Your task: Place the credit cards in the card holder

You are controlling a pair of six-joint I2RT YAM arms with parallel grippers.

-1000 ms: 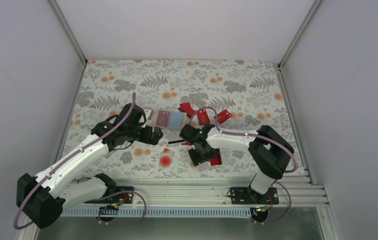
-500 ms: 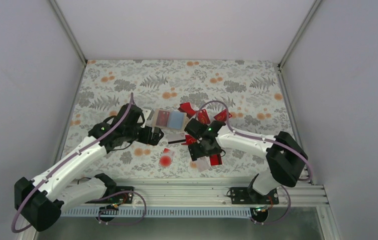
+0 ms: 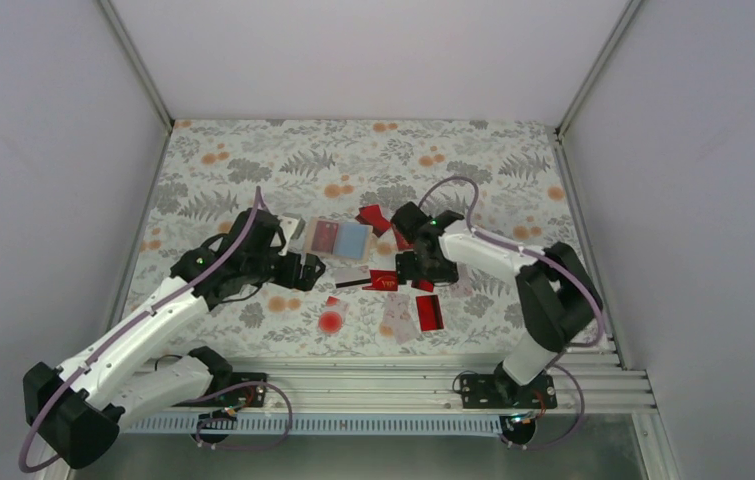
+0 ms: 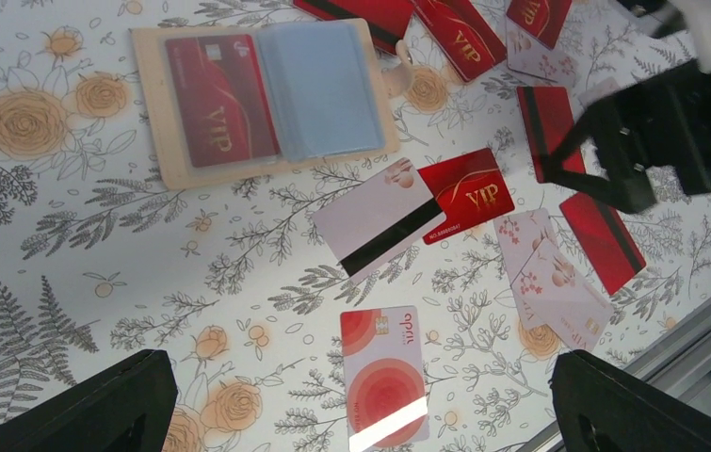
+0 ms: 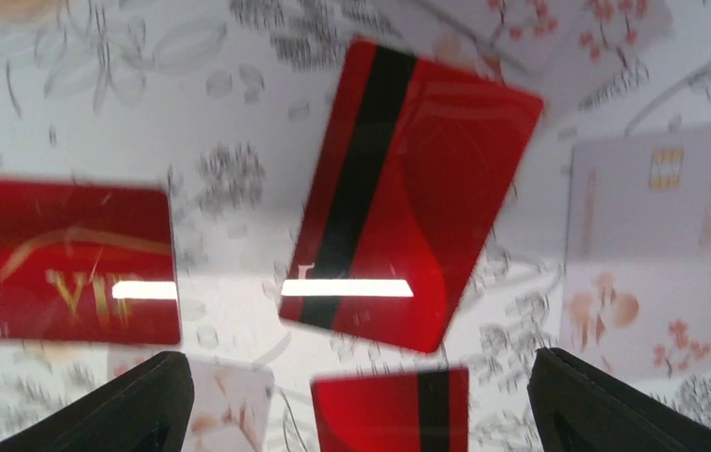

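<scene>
Floral-print tablecloth (image 3: 253, 160) inside a white-walled booth; the card holder (image 3: 338, 238) lies open and flat at mid-table, one red VIP card (image 4: 210, 99) seated in its left pocket, the blue sleeve beside it showing nothing inside. Within the past second the right gripper (image 3: 416, 268) has swung from the near edge towards the far cluster of credit cards (image 4: 605, 240); its jaws, half-closed a second ago, now stand spread wide with nothing between them, a red black-striped card (image 5: 412, 193) lying flat below. That move has uncovered a loose red VIP card (image 4: 464, 195), touching a white striped card just in front of the holder. The left gripper (image 3: 313, 271) has held its place near the holder's near-left corner, jaws fully spread and empty. The holder's contents are unchanged; this looks like a fresh approach rather than a delivery, with nearly all the cards yet to go in.
</scene>
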